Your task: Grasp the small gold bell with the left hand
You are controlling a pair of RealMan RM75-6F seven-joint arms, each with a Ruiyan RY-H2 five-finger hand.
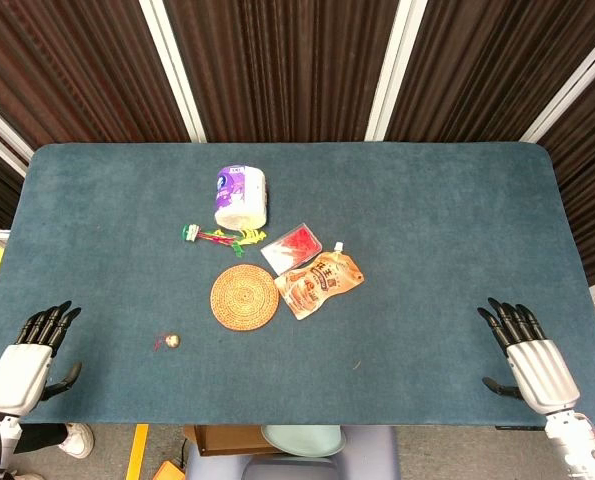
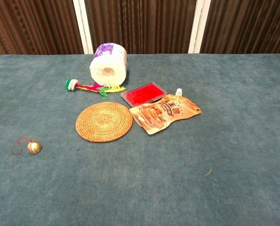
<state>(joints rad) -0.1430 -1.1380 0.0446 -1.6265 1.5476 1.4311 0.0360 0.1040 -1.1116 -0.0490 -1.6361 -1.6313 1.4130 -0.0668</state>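
Gold and round, the small bell (image 2: pixel 34 147) lies alone on the blue-green felt surface (image 1: pixel 427 220), toward its near left part, with a thin red loop of cord (image 2: pixel 18 143) trailing off its left side. It sits well apart from the woven coaster (image 2: pixel 104 121), which is the closest of the other items. Judging by its look, it is light, hard metal with a smooth, slippery skin, so it will likely roll or skid on the felt if nudged from one side only. The best hold is probably a pinch across the ball itself, thumb against fingertips from opposite sides and slightly from above, rather than at the cord, which is limp and would let the bell swing. The left hand (image 1: pixel 25 370) hovers over the near left edge of the surface, released, fingers extended and holding nothing, near the bell but not touching it. The right hand (image 1: pixel 532 360) hovers likewise released and idle above the near right edge.
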